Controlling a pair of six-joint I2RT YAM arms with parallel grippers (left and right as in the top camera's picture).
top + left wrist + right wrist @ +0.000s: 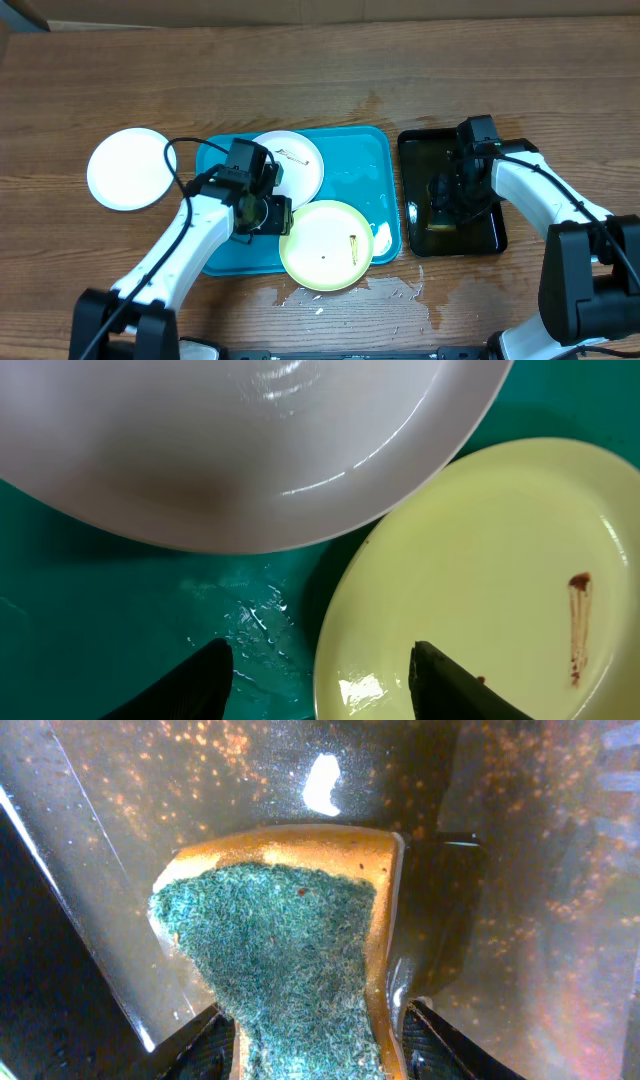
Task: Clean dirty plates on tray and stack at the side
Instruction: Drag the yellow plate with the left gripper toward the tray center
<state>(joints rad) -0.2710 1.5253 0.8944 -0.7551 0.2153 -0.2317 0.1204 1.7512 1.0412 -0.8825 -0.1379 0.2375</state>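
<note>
Going left to right with the tray (350,150) as the reference. One white plate (127,168) sits flat on the bench (300,70), off the tray's left end and well clear of it. It looks clean, so that's probably the stacking spot.

A second white plate (295,165) is on the tray toward its back edge, with a small streak on it. Right in front of that one, the pale yellow plate (325,245) hangs over the tray's front edge onto the bench. It has a thin dark smear (578,625) near its right side. Their rims look like they meet, but I can't tell which one lies on top.

Plates are round, so there's no real long axis. All three lie flat and face up.

My guess is they're stiff and light. The tray is wet and there's a puddle (350,292) on the bench in front of it, so they'll be slippery too. The rim is the only place to pinch, and the yellow one's overhanging edge looks easiest.

The left hand (320,682) is open, with the yellow plate's left rim under the gap and nothing gripped.

To the right of the tray is the black tray (420,170). The right hand (445,200) is down in it, clamped on a green-and-yellow sponge (290,950).
</note>
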